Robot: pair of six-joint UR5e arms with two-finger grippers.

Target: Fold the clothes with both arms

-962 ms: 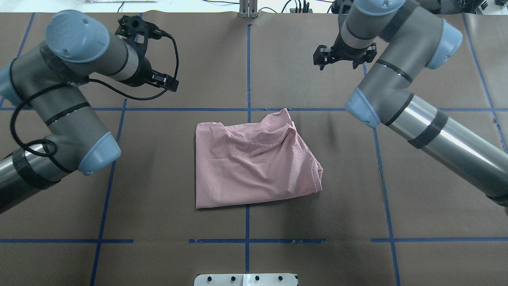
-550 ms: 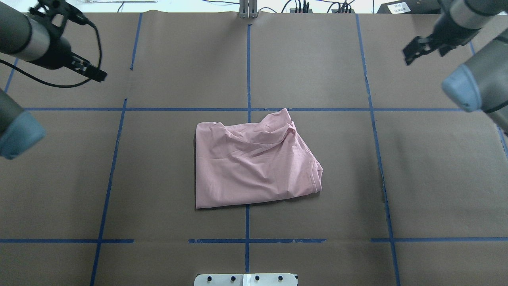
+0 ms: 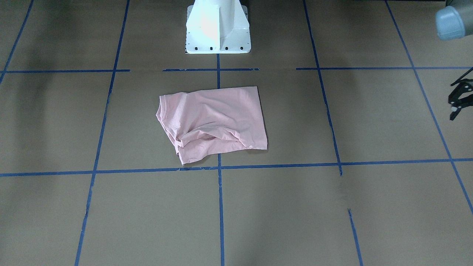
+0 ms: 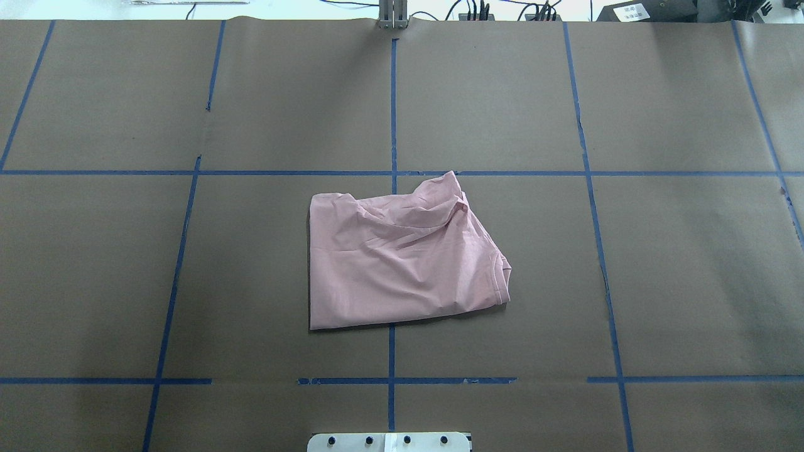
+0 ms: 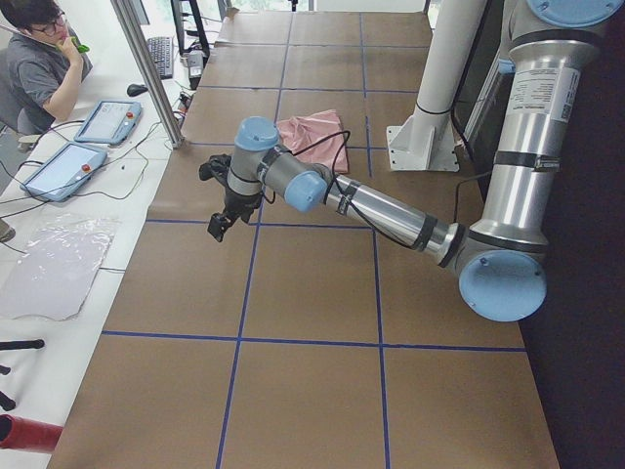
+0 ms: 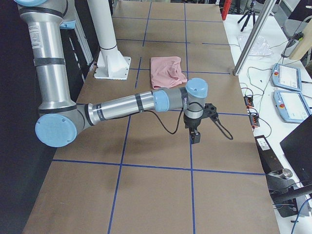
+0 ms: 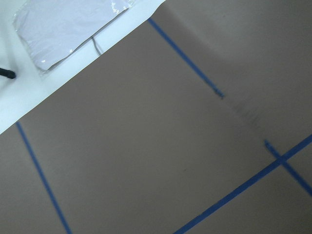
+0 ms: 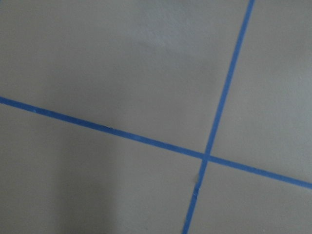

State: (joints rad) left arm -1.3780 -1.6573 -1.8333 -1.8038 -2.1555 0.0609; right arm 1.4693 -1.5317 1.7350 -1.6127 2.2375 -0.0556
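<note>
my left claw [image 3: 459, 99] hangs over bare brown paper out at my left end of the table [image 4: 188, 282], above the surface and touching nothing. only a slice of it shows at the edge of the front view and the side view is coarse, but its fingers are spread. its wrist camera sees paper, blue tape lines [image 7: 204, 78], the table edge and a clear plastic bag beyond it, with no cloth anywhere near.

my right claw [image 6: 196, 127] hangs the same way at the opposite end, over a crossing of tape. it shows in the side view alone, and its fingers are spread too.

between the two, well apart from both, the t-shirt [image 4: 402, 263] lies at the centre of the table, just ahead of the white pedestal base [image 3: 218, 29] and across the middle tape line. it is gathered into a rough rectangle with no print showing. the edge toward my left is straight, while the far right corner is rumpled with a loose flap.

i judge the folding about finished. holding both arms wide keeps them off the bundle and leaves the cameras a clean look at it.
</note>
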